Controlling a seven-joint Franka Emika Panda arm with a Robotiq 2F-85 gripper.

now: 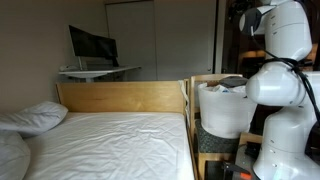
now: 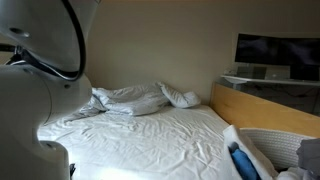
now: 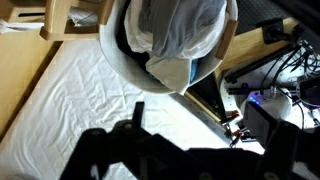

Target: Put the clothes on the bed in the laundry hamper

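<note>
The laundry hamper (image 3: 120,60) is a round white tub at the top of the wrist view. White clothes (image 3: 185,30) are bunched inside it, over a darker piece. The hamper (image 1: 225,115) stands beside the bed (image 1: 110,140), past the wooden side board, with white fabric at its top. In an exterior view its rim (image 2: 265,135) shows at the lower right, with blue and grey things inside. My gripper (image 3: 195,125) is a dark silhouette above the sheet (image 3: 60,100), below the hamper. One finger (image 3: 138,110) stands far out to the side; the gripper is open and holds nothing.
White pillows (image 1: 35,117) lie at one end of the bed, crumpled together (image 2: 130,98). A light wood headboard (image 1: 120,97) borders the mattress. A desk with a monitor (image 1: 92,45) stands behind. Cables and electronics (image 3: 270,100) lie beside the bed. My white arm (image 1: 280,85) rises by the hamper.
</note>
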